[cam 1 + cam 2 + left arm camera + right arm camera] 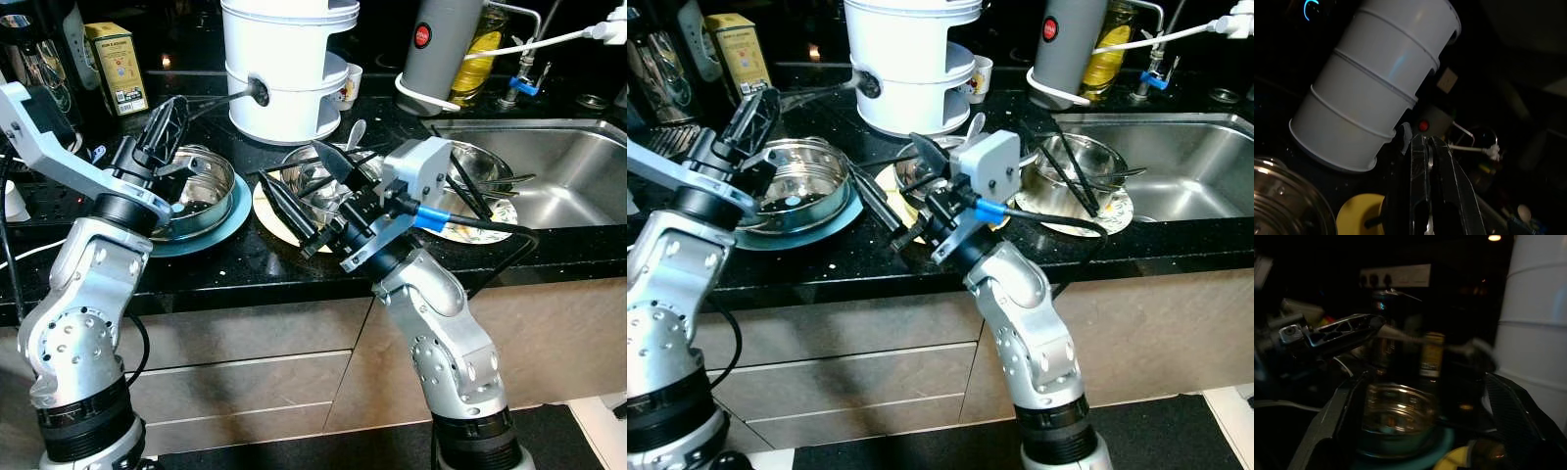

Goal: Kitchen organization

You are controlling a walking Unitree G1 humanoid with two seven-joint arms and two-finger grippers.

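The left gripper is held closed above the steel bowl on the teal plate — the left wrist view adds the white steamer. The right gripper is spread open above the yellow plate beside it.

We see a black speckled table across the frame's middle, beige drawer fronts below it, a steel sink at upper right, and dark floor at lower right.

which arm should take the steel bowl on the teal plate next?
Right, probably. The left gripper already holds a ladle over the steel bowl on the teal plate. The right gripper is open and hovers over the yellow plate beside it, farther off.
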